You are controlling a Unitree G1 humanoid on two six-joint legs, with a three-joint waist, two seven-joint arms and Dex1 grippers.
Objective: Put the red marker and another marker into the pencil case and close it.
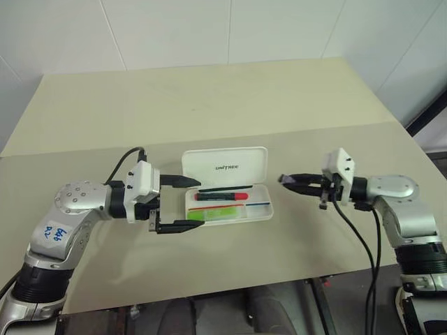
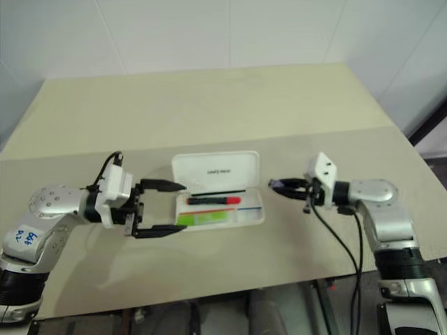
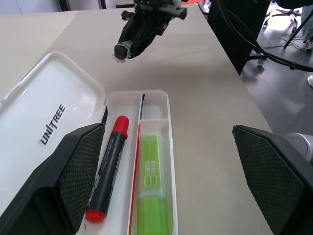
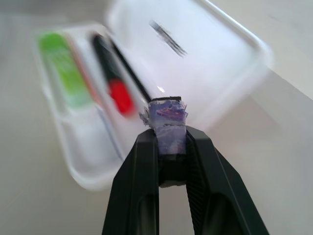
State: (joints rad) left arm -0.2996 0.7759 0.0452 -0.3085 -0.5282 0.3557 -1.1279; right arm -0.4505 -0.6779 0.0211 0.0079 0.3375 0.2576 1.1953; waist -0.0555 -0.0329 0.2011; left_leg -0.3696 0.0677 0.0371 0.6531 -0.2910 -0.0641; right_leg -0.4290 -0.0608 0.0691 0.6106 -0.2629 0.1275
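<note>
On the desk (image 1: 209, 98), nearest the robot, the left claw (image 1: 180, 204) is held spread wide at the left end of the pencil case (image 1: 269, 209), empty, one finger to each side of that end. The case lies open, its long axis running left to right, the lid (image 1: 225, 166) raised at the far edge. The red marker (image 1: 221, 197) and the green marker (image 1: 216, 213) lie inside, parallel to that axis. To the right, apart from the case, the right claw (image 1: 288, 181) is pinched on a small purple object (image 4: 167, 117). In the left wrist view the markers are seen in separate compartments; in the right wrist view the purple piece is seen clamped at the fingertips. The left claw is judged nearer the lid for closing.
</note>
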